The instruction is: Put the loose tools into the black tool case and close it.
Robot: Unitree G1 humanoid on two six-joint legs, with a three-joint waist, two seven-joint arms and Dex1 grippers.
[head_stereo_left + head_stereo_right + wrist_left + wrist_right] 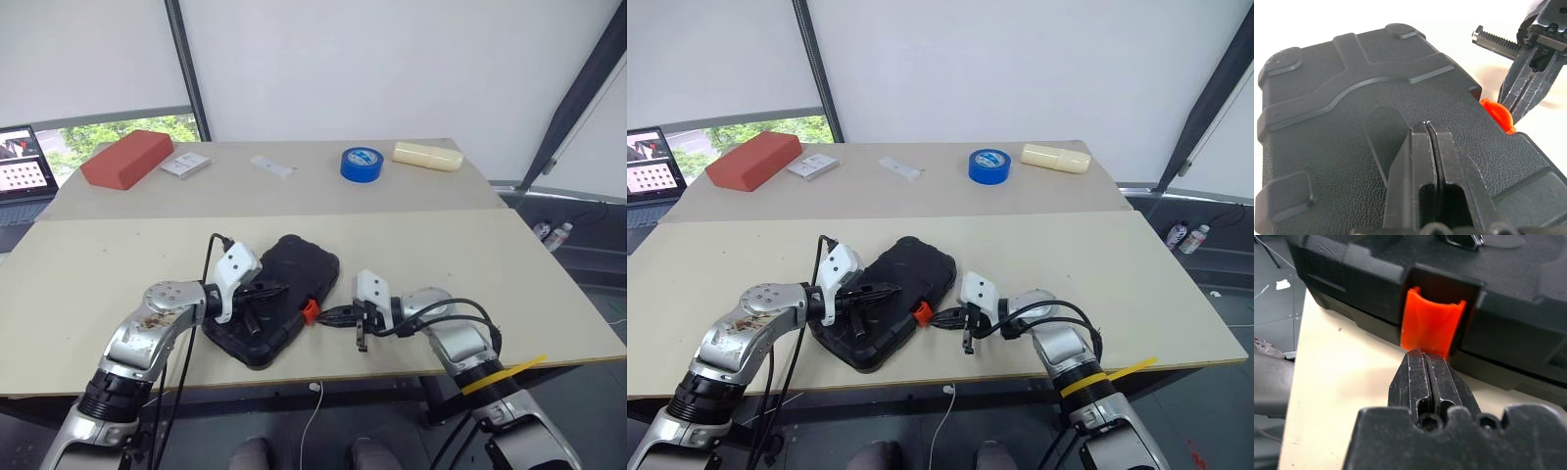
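Bright even daylight from white blinds; soft shadows; overexposed background behind the black tool case (1376, 122)

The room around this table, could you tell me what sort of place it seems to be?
Probably a lab or test workspace: plain work tables pushed together, a laptop showing a grid of images, white roller blinds over the windows.

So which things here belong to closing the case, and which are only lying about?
For the job:
- flat black plastic tool case, lid down
- its small orange latch
- left tool, right tool, both shut

Lying about:
- blue tape roll
- red brick-like block
- pale yellow oblong block
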